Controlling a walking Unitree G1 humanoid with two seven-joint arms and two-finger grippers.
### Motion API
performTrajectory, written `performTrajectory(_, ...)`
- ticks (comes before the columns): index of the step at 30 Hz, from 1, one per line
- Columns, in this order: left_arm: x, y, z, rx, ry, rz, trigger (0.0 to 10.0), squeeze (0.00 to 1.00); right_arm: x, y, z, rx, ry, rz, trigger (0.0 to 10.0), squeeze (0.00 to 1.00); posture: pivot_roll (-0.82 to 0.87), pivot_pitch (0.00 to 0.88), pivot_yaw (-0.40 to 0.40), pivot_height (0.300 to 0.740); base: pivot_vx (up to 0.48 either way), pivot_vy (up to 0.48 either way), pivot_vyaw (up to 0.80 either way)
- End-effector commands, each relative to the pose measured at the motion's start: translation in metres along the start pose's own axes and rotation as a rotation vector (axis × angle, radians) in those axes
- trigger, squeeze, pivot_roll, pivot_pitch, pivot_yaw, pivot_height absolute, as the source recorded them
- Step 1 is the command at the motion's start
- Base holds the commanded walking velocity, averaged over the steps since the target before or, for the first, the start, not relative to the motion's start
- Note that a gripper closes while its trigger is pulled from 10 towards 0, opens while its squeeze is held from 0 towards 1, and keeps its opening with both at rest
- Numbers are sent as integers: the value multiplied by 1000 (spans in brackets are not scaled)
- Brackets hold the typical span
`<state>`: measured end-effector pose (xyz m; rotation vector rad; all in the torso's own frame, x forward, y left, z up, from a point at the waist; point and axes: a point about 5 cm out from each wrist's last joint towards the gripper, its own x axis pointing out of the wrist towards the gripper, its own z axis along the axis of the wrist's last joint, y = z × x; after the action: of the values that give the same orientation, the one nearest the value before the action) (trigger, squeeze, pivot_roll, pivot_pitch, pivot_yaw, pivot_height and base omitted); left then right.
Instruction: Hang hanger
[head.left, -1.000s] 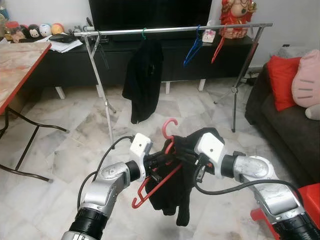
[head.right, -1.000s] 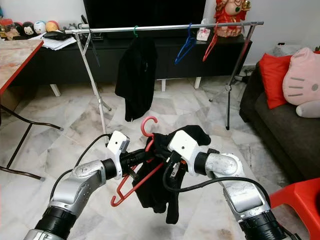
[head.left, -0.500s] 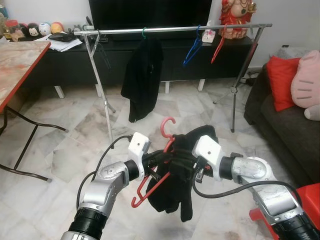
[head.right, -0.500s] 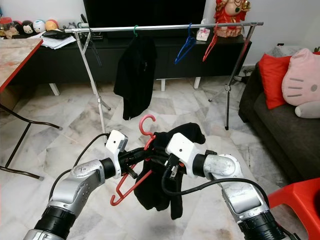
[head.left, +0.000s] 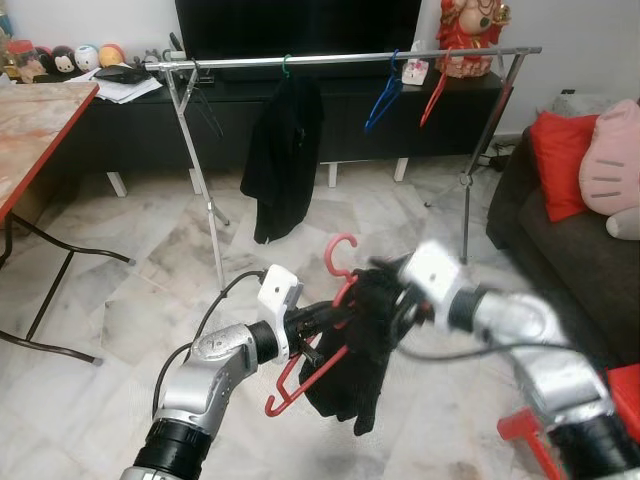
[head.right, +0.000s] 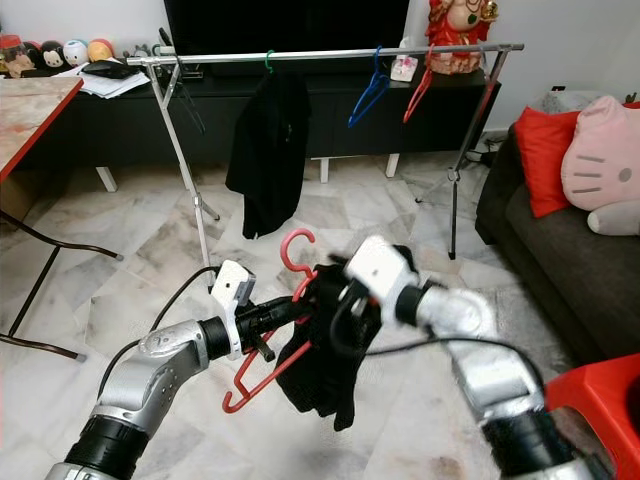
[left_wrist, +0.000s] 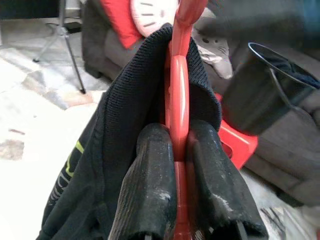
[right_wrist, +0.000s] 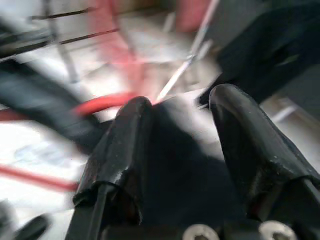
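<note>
A red hanger (head.left: 310, 372) with a black garment (head.left: 350, 375) draped over it is held low in front of me, its hook pointing up. My left gripper (head.left: 318, 318) is shut on the hanger's neck; in the left wrist view both fingers (left_wrist: 150, 170) press the red bar (left_wrist: 179, 75). My right gripper (head.left: 400, 300) is blurred at the garment's upper right. In the right wrist view its fingers (right_wrist: 125, 145) stand apart with dark cloth between them. The silver clothes rail (head.left: 340, 60) stands further ahead.
On the rail hang a black garment (head.left: 283, 150), a blue hanger (head.left: 385, 95) and a red hanger (head.left: 435, 95). A table (head.left: 40, 120) stands at the left, a dark sofa (head.left: 560, 250) with cushions at the right, a red stool (head.left: 620, 400) at the lower right.
My right arm has swung up and slightly right, now blurred with motion. The left gripper keeps hold of the hanger almost where it was.
</note>
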<state>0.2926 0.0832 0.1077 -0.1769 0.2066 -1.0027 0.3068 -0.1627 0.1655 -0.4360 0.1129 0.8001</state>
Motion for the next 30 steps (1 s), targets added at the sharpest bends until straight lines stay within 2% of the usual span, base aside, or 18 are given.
performTrajectory(1,0,-5,9,54,-34,-46,10000,0,-8,-13,8,-25,-26,-42,10000,0,-113,0,-53,740,0,0,0)
performTrajectory(6,-1,-5,6,62,-16,-53,10000,0,-18,-23,21,-60,-70,-37,10000,0,-118,0,-57,740,0,0,0)
performTrajectory(10,-3,-5,1,83,11,-66,10000,0,-35,-29,20,-117,-45,57,10000,0,-122,0,-61,740,0,0,0)
performTrajectory(12,-4,-4,-4,107,37,-66,10000,0,-47,-24,11,-145,11,189,10000,0,-127,0,-63,740,0,0,0)
performTrajectory(17,-4,-3,-4,113,38,-69,10000,0,-55,-25,5,-127,34,232,10000,0,-128,0,-64,740,0,0,0)
performTrajectory(21,-8,-4,-5,142,65,-118,10000,0,-65,-31,-9,-122,104,278,10000,0,-130,0,-61,740,0,0,0)
performTrajectory(24,-13,-6,-5,184,89,-182,10000,0,-69,-29,-14,-109,125,344,10000,0,-125,0,-57,740,0,0,0)
performTrajectory(30,-17,-6,-5,244,123,-229,10000,0,-70,-23,-22,-96,155,431,10000,0,-117,0,-56,740,0,0,0)
